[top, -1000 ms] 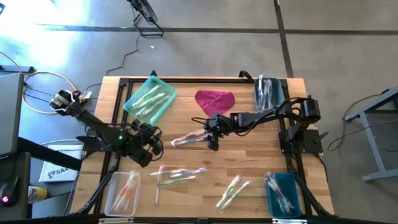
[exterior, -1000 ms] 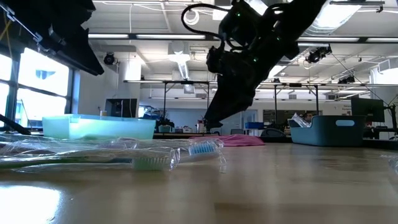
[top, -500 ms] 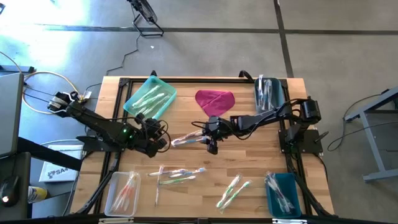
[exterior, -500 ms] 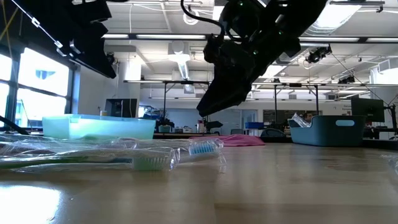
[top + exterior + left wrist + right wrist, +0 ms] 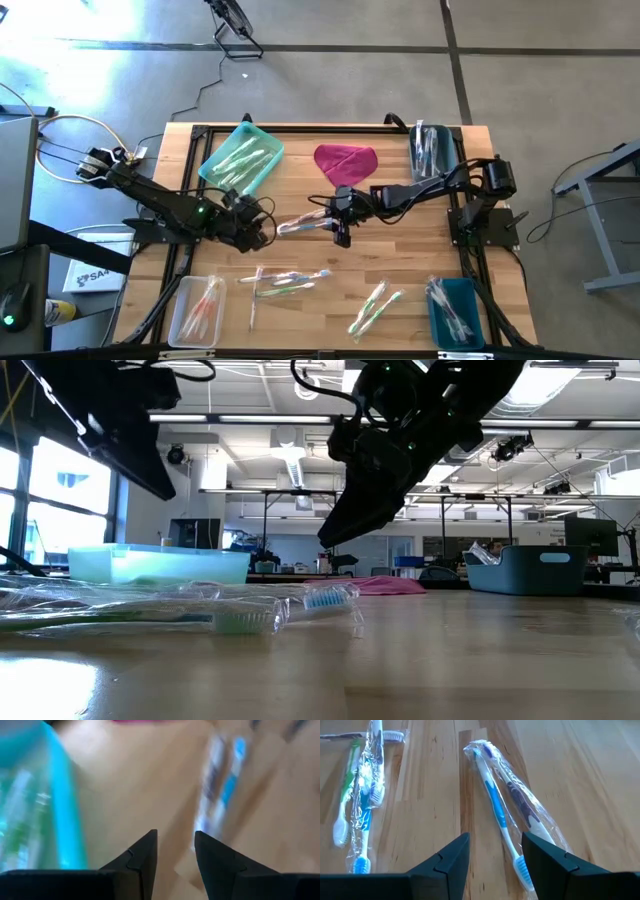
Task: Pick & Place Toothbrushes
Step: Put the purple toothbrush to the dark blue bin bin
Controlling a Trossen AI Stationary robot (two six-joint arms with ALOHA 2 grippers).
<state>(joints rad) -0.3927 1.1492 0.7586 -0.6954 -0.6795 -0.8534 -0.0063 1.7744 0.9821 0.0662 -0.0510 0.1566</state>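
Observation:
A clear wrapper with a blue and a white toothbrush [image 5: 300, 222] lies flat on the wooden table's middle, between my two grippers. My left gripper [image 5: 258, 228] hovers open just to the left of it; in its wrist view [image 5: 175, 852] the wrapped blue brush [image 5: 225, 785] lies ahead, blurred. My right gripper [image 5: 340, 228] hangs open at the wrapper's right end, its fingers [image 5: 455, 862] above the table beside the blue brush [image 5: 497, 815]. In the low view its fingertips [image 5: 335, 540] are clear of the table.
More wrapped brushes lie near the front [image 5: 285, 280], [image 5: 375, 305], [image 5: 360, 795], [image 5: 240, 615]. A teal tray [image 5: 215, 172] sits far left, a clear box [image 5: 180, 318] near left, a blue bin [image 5: 470, 300] near right, a dark bin [image 5: 445, 148] far right. A magenta cloth [image 5: 345, 160] lies behind the middle.
My left gripper has swung toward the table's right, toward the wrapped brushes in the middle, turning as it went; its fingers stay open. The toothbrushes have not moved.

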